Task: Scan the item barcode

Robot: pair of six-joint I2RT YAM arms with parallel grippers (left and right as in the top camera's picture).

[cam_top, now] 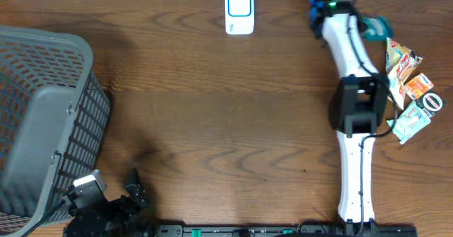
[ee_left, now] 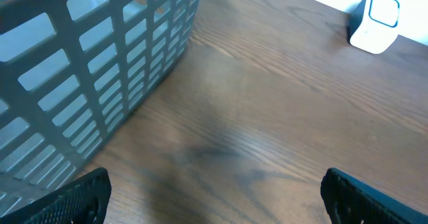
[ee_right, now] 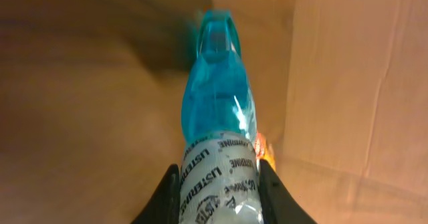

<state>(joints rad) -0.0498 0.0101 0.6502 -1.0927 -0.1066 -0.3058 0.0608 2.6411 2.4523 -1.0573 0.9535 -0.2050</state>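
A clear blue mouthwash bottle (ee_right: 217,110) with a white printed label fills the right wrist view. My right gripper (ee_right: 219,187) is shut on its labelled body, one black finger (ee_right: 167,194) pressed against each side. From overhead, this gripper (cam_top: 322,0) is at the table's far right edge. The white scanner (cam_top: 239,10) with a blue square face stands at the back centre and also shows in the left wrist view (ee_left: 376,22). Low at the front left, my left gripper (ee_left: 214,197) is wide open and holds nothing.
A large grey slatted basket (cam_top: 42,110) fills the left side, close to the left gripper (cam_top: 136,189). Several snack packets (cam_top: 407,71) and a teal pouch (cam_top: 416,118) lie in a pile to the right of the right arm. Bare wooden table lies between basket and arm.
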